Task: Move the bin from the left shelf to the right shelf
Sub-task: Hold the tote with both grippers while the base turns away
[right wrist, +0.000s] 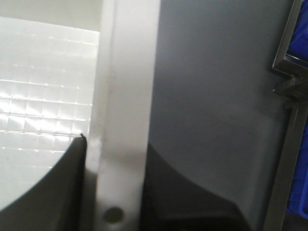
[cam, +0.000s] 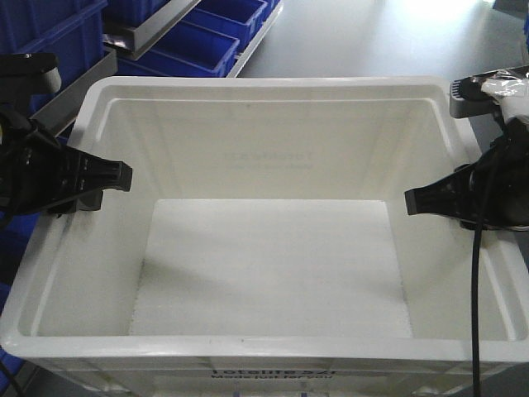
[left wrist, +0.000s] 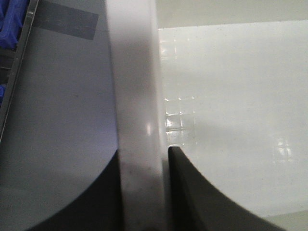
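Blue bins (cam: 207, 33) were seen beyond the far-left corner of the bin (cam: 264, 87). Its left wall was pinched by the left gripper (cam: 103, 184), one finger inside, one outside; the right wall was clamped likewise by the right gripper (cam: 430, 201). Empty, it was judged light and stiff, yet smooth and slippery; hold was best taken across the rim, mid-wall, both sides level.

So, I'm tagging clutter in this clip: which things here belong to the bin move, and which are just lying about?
Job: large white rectangular plastic crate; left end effector and right end effector, each clamped over one side wall of it.
Lying about: blue plastic bins; grey metal rack holding them.
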You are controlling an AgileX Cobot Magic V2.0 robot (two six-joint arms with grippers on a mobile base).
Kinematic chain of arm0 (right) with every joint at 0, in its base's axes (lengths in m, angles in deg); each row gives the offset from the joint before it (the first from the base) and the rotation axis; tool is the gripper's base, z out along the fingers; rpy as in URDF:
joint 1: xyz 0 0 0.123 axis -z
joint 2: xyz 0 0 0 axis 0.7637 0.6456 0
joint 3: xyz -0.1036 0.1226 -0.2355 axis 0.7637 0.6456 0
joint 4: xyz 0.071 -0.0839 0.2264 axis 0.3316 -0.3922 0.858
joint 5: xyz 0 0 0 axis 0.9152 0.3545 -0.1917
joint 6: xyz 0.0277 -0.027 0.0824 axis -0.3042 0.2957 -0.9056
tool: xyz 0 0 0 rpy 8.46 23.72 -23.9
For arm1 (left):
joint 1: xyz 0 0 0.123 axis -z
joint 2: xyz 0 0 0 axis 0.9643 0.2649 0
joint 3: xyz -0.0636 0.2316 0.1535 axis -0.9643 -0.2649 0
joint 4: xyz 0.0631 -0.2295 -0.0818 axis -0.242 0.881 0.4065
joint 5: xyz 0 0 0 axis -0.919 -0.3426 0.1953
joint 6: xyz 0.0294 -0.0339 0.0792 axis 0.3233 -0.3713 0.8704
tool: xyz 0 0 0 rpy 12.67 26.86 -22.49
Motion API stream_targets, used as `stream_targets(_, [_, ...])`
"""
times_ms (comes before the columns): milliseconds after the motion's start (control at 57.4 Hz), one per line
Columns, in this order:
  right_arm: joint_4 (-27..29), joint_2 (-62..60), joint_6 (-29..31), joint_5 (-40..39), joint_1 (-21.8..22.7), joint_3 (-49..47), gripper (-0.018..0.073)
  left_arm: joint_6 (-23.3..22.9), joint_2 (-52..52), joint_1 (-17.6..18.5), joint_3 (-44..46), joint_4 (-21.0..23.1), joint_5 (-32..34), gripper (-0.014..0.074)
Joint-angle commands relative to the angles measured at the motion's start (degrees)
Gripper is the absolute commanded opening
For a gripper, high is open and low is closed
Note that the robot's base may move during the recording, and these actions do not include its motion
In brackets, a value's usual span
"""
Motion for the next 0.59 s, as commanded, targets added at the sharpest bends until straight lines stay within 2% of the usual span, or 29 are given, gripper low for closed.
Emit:
stream_targets(0, [-2.02, -1.52, 1.05, -5.97, 0.02, -2.49, 0.0009, 0.51, -2.21, 0.37, 1.91, 0.6, 5.38, -0.0006])
stream_targets(575, [-2.02, -1.52, 1.05, -5.97, 0.02, -2.49, 0.0009, 0.51, -2.21, 0.37, 1.91, 0.6, 5.38, -0.0006])
